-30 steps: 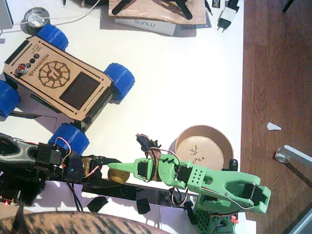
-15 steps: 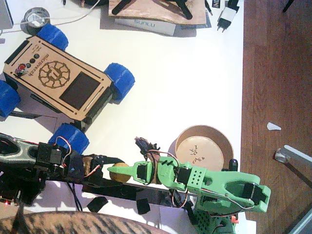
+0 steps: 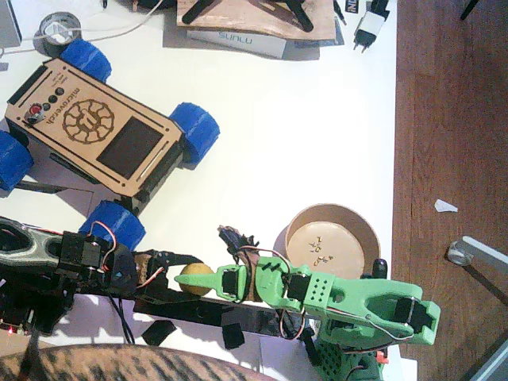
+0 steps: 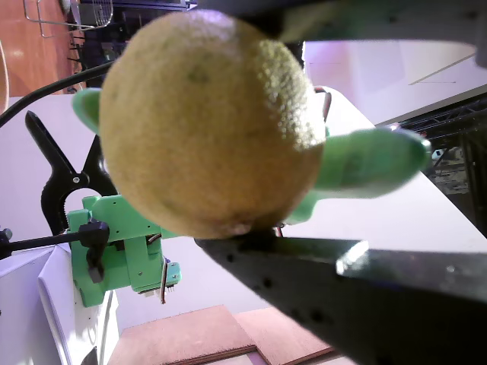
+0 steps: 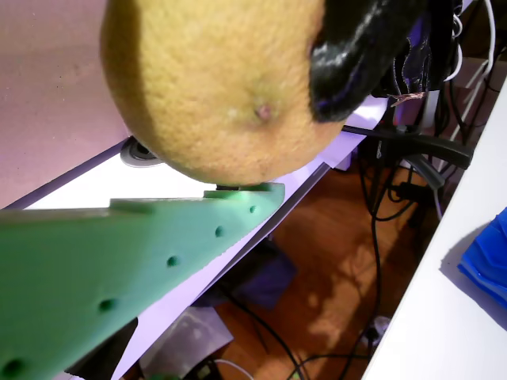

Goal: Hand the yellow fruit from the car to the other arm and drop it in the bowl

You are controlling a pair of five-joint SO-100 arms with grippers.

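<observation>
Yellow fruit: small, round, dull yellow, speckled. Located at the near edge of the table, below and right of the car, just past the car's nearest blue wheel, and left of the bowl, well apart from it. Sits between the two gripper tips.

Left gripper, black: jaws part-closed around the fruit; in a wrist view the fruit rests against a black jaw beneath it, with a green finger showing behind.

Right gripper, green, on the other arm: jaws set at the fruit; in a wrist view a green finger lies just under the fruit and a black tip presses its upper side. Whether the green jaws grip firmly cannot be told.

Car: light-wood chassis, dark panel, round emblem, standing aslant on the table.

Bowl: tan, round, pale inside with small specks, beside the green arm's base.

Person: patterned cloth at the lower edge, below the car.
</observation>
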